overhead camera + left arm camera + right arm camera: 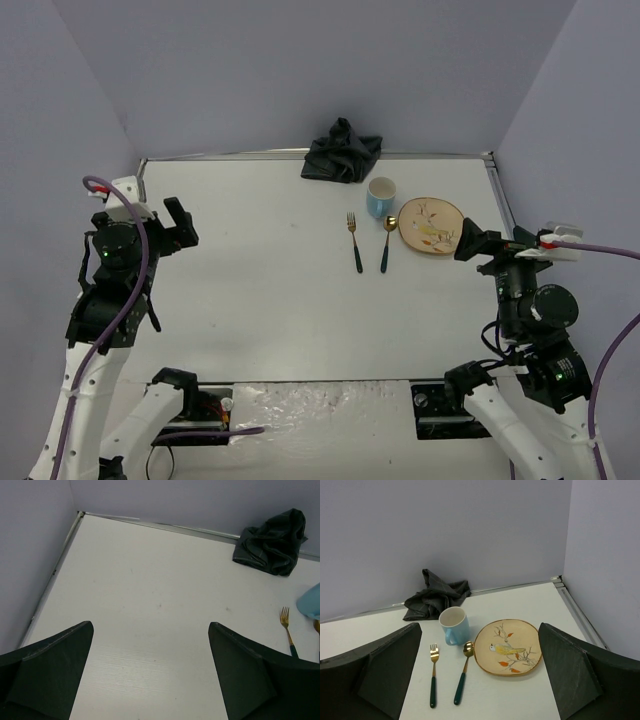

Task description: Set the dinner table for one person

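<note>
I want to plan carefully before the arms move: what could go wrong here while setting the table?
1. The blue mug stands close to the gold spoon and the bird plate; a grasp on it may knock either.
2. The gold fork and spoon lie flat on the table; they may slip from a pinch.
3. The crumpled grey cloth lies at the far wall; spreading it flat may fail.

One bird-painted plate (507, 647), one blue mug (454, 626), one gold fork (433, 677), one gold spoon (462, 675), one crumpled dark cloth (436, 601), all sitting on one white table (260, 280).
</note>
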